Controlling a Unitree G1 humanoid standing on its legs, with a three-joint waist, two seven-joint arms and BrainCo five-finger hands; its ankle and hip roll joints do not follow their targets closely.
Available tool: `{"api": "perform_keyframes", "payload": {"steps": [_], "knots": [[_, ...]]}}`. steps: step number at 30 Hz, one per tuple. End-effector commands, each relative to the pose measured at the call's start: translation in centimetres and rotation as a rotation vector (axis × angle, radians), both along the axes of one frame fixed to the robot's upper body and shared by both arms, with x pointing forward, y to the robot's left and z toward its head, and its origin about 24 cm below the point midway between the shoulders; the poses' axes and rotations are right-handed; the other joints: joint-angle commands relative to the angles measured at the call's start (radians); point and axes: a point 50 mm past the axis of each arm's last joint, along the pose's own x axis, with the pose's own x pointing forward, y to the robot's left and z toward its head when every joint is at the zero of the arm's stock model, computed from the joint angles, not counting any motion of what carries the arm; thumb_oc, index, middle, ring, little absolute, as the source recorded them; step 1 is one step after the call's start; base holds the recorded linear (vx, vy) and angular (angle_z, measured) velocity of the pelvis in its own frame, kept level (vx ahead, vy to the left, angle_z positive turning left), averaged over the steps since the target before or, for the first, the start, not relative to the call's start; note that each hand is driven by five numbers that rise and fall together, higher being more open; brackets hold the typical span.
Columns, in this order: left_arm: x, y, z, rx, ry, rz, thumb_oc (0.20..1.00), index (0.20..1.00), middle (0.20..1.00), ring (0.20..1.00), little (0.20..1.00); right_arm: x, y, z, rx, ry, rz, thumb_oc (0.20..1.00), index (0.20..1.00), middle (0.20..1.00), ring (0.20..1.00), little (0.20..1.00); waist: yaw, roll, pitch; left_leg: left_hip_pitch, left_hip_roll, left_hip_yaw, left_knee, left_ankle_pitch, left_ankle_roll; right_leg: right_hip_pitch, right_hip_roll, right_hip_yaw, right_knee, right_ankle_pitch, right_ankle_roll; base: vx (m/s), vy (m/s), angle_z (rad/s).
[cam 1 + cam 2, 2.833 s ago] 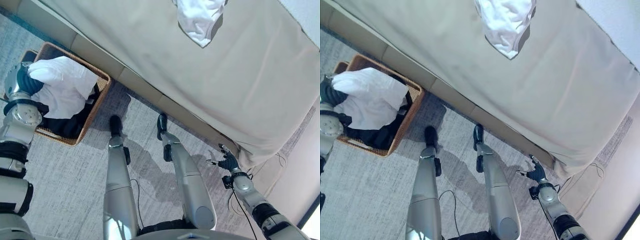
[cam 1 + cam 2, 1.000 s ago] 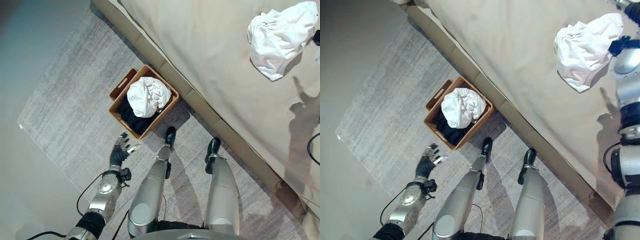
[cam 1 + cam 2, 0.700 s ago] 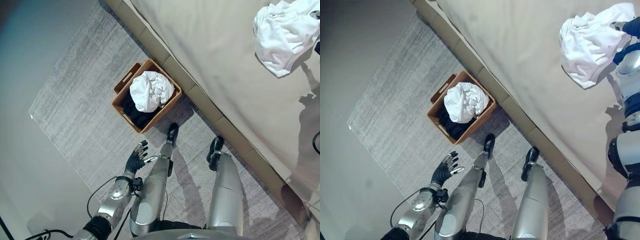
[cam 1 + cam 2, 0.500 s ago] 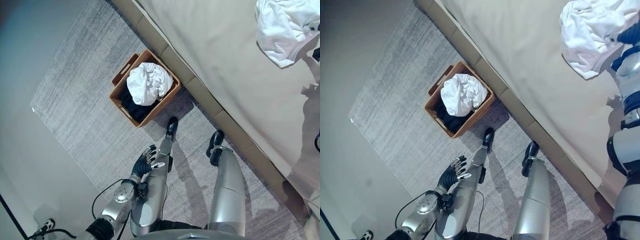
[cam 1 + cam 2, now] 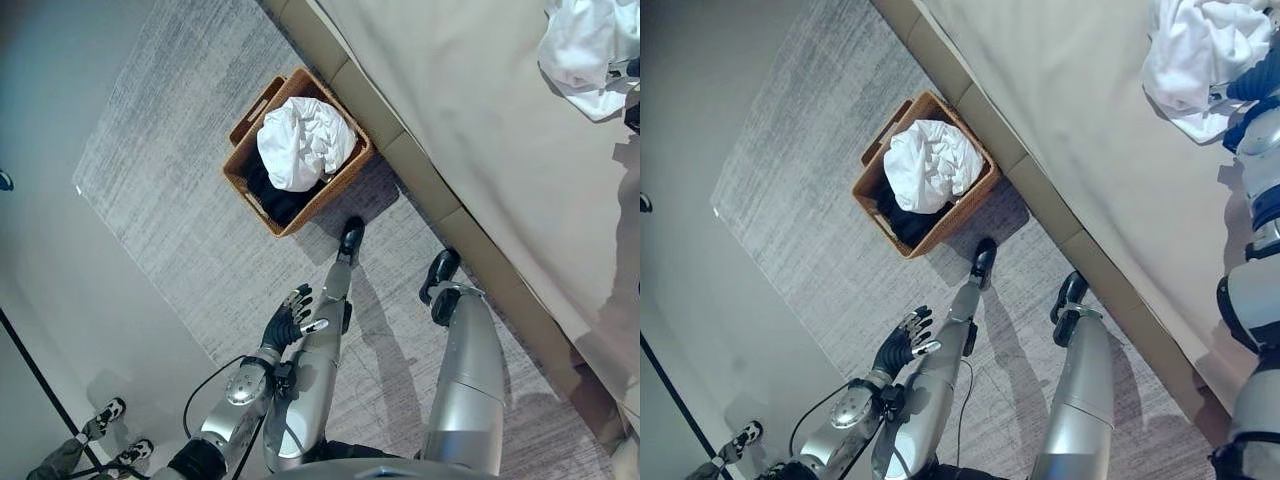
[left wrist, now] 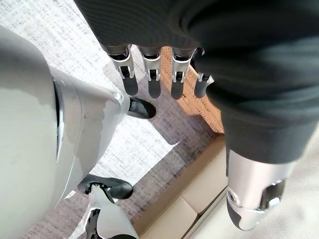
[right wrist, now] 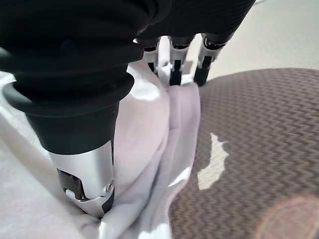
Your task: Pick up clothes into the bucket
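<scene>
Your left hand (image 5: 287,324) hangs spread and empty over the grey rug (image 5: 150,200) at 7 o'clock, the wicker basket (image 5: 262,205) with a white garment (image 5: 305,142) sits at 11, and your right hand (image 7: 82,124), fingers straight, presses the white clothes (image 5: 1195,50) on the bed (image 5: 470,110) at 2.

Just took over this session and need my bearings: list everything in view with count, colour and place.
Basket: one, brown wicker, on the rug beside the bed.
White garment in basket: one, on top.
Dark clothes: black, under it in the basket.
White garment on bed: one, crumpled.
Bed: one, beige cover.
Rug: one, grey.
Person's shoes: on the bare floor.
Left hand: open, empty, over the rug.
Right hand: fingers pressed into the white garment on bed.
</scene>
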Motion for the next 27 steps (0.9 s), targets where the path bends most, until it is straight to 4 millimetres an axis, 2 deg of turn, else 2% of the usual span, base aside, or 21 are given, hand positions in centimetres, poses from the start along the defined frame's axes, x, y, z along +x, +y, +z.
{"api": "perform_keyframes", "payload": {"steps": [1, 6, 12, 16, 17, 21, 23, 27], "knots": [[0.1, 1.0, 0.2, 0.007, -0.004, 0.002, 1.000, 1.000, 1.000, 1.000, 1.000, 0.9, 2.5, 1.0, -0.067, 0.044, 0.152, 0.200, 0.200, 0.200, 0.200, 0.200, 0.018, -0.006, 0.023, 0.027, -0.008, -0.002, 0.020, -0.052, 0.012, 0.058, 0.018, 0.040, -0.100, 0.036, 0.090, 0.00, 0.000, 0.00], [0.7, 0.8, 0.5, 0.009, -0.019, -0.008, 1.000, 1.000, 1.000, 1.000, 1.000, 1.6, 4.1, 0.2, -0.041, 0.020, 0.238, 0.200, 0.200, 0.200, 0.200, 0.200, 0.009, -0.021, 0.023, 0.037, -0.014, 0.005, 0.031, -0.061, 0.013, 0.082, 0.016, 0.043, -0.126, 0.054, 0.097, 0.00, 0.017, 0.00], [1.2, 1.0, 1.2, 0.007, -0.055, 0.002, 1.000, 1.000, 1.000, 1.000, 1.000, 1.8, 4.9, 0.3, -0.017, -0.023, 0.285, 0.200, 0.200, 0.200, 0.200, 0.200, -0.004, -0.036, 0.023, 0.056, -0.023, 0.023, 0.077, -0.092, 0.017, 0.121, 0.017, 0.054, -0.150, 0.075, 0.101, -0.01, 0.060, -0.01], [2.3, 1.8, 2.1, 0.022, -0.106, 0.038, 1.000, 1.000, 1.000, 1.000, 1.000, 1.6, 5.9, 0.7, 0.002, -0.096, 0.351, 0.200, 0.200, 0.200, 0.200, 0.200, -0.027, -0.076, 0.023, 0.108, -0.031, 0.060, 0.162, -0.154, 0.021, 0.216, 0.036, 0.080, -0.199, 0.110, 0.105, -0.05, 0.137, -0.08], [2.9, 2.1, 2.7, 0.032, -0.136, 0.043, 1.000, 1.000, 1.000, 1.000, 1.000, 1.5, 6.2, 1.1, -0.002, -0.118, 0.367, 0.200, 0.200, 0.200, 0.200, 0.200, -0.029, -0.080, 0.023, 0.100, -0.026, 0.069, 0.173, -0.138, 0.024, 0.228, 0.042, 0.078, -0.232, 0.155, 0.101, -0.09, 0.150, -0.28], [3.7, 3.2, 3.7, 0.081, -0.187, 0.045, 1.000, 1.000, 1.000, 1.000, 1.000, 1.2, 6.6, 1.2, -0.014, -0.128, 0.405, 0.200, 0.200, 0.200, 0.200, 0.200, -0.058, -0.115, 0.023, 0.195, -0.021, 0.111, 0.216, -0.188, 0.035, 0.351, 0.053, 0.104, -0.297, 0.189, 0.114, -0.02, 0.140, -0.36], [4.5, 4.1, 4.7, 0.122, -0.238, 0.047, 1.000, 1.000, 1.000, 1.000, 1.000, 1.1, 7.2, 1.3, -0.021, -0.143, 0.441, 0.200, 0.200, 0.200, 0.200, 0.200, -0.072, -0.136, 0.023, 0.261, -0.015, 0.139, 0.222, -0.210, 0.044, 0.422, 0.065, 0.128, -0.343, 0.210, 0.125, 0.01, 0.171, -0.45], [6.2, 4.5, 7.4, 0.133, -0.347, 0.046, 1.000, 1.000, 1.000, 1.000, 1.000, 0.6, 7.6, 0.5, -0.018, -0.150, 0.502, 0.200, 0.200, 0.200, 0.200, 0.200, -0.098, -0.171, 0.019, 0.399, -0.010, 0.185, 0.201, -0.236, 0.059, 0.563, 0.074, 0.156, -0.436, 0.253, 0.145, 0.03, 0.136, -0.59]]}}
